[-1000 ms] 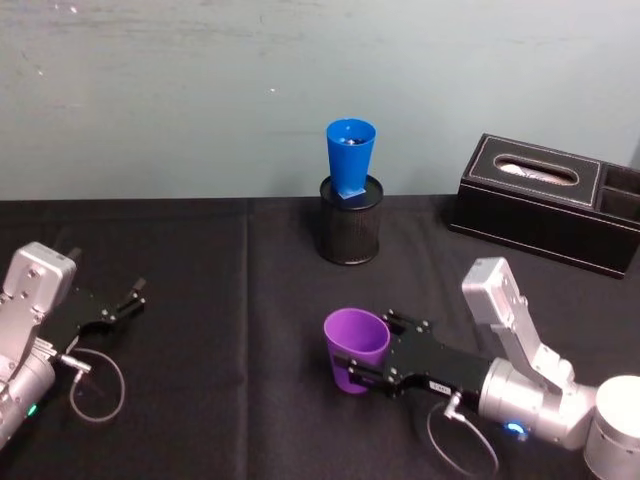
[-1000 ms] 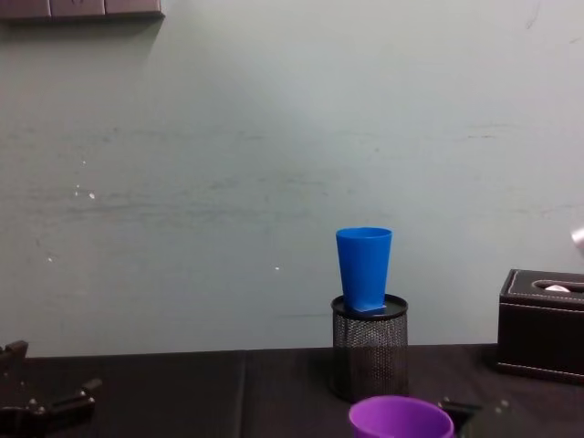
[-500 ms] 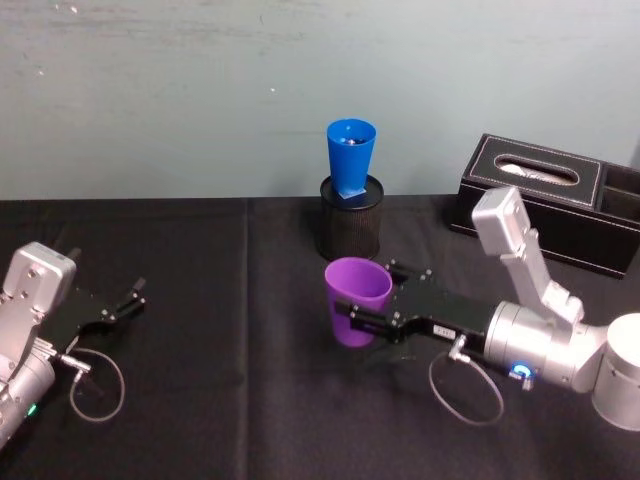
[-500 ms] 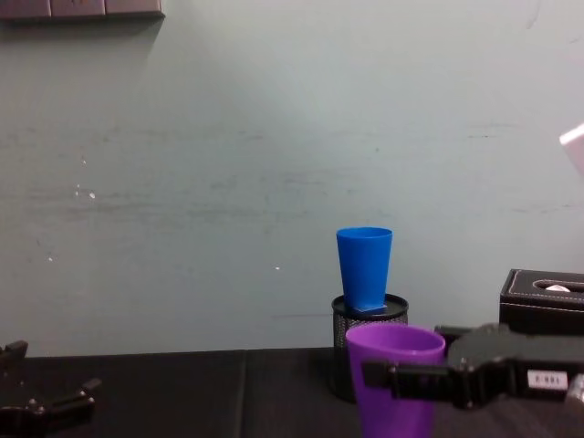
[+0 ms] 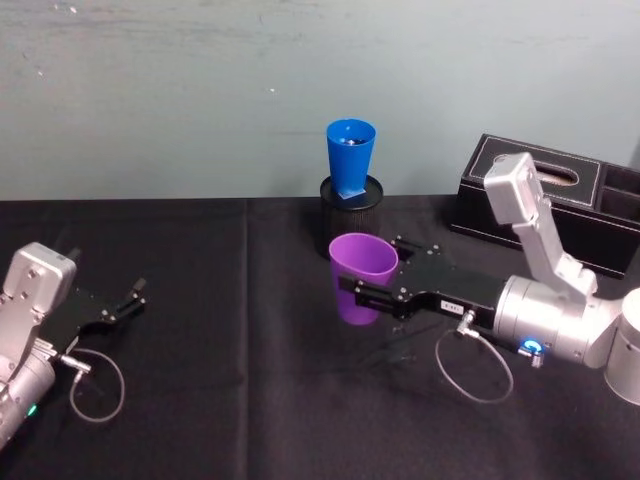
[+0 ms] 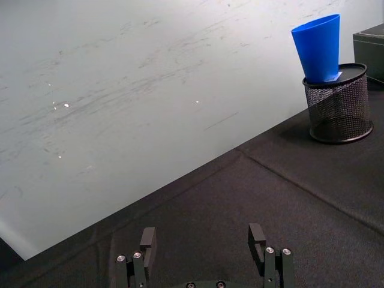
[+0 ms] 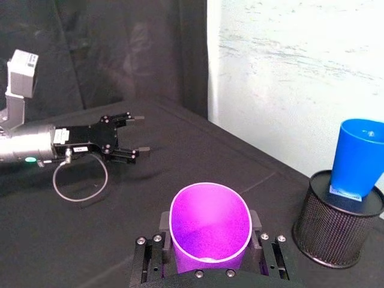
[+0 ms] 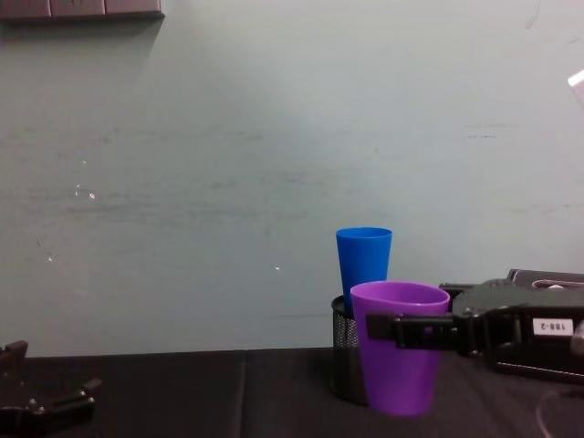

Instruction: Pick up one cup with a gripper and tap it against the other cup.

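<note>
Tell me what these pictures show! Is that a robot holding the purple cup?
Yes, it's a robot with two arms, and each arm ends in a pincher called a gripper. Four cameras took the pictures: one on its head looking down, one on its chest, and one on each wrist. The right gripper is squeezing the purple cup. The left gripper rests open at the side, holding nothing. On the black table stands a mesh pen holder with a blue cup on top, and a black box nearby. The purple cup is close to the blue cup but not touching it.
</note>
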`<state>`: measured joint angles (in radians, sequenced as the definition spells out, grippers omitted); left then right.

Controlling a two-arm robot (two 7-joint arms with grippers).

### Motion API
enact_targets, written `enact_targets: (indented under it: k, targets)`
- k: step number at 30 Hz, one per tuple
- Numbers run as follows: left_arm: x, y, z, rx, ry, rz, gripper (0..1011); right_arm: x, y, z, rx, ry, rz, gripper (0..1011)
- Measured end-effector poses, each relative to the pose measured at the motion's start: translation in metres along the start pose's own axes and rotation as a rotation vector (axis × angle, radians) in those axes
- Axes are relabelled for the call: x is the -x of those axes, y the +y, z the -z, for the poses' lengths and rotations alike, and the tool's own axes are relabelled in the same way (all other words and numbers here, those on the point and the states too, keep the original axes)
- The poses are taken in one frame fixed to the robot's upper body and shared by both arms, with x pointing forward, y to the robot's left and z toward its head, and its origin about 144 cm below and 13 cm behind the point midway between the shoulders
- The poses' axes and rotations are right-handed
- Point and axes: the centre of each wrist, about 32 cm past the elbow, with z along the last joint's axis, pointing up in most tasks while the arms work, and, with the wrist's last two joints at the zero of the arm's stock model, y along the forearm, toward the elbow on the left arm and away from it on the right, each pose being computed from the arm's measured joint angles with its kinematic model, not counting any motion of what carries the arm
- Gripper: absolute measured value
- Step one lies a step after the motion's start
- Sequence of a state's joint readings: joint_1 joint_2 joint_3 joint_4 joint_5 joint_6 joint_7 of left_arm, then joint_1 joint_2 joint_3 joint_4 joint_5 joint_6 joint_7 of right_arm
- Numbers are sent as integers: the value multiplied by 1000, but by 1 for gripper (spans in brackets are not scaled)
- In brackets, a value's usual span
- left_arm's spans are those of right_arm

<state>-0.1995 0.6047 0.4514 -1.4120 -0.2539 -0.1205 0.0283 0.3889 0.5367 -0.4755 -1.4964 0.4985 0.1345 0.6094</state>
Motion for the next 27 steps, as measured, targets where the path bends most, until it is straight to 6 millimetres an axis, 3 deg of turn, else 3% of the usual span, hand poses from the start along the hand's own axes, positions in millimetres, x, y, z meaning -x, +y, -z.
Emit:
enact_targets:
  k: [12, 27]
  targets:
    - [0, 0, 0, 0, 0, 0, 1000, -2, -1, -32, 29, -41, -27, 722]
    - [0, 0, 0, 0, 0, 0, 1000, -2, -1, -29, 25, -35, -25, 722]
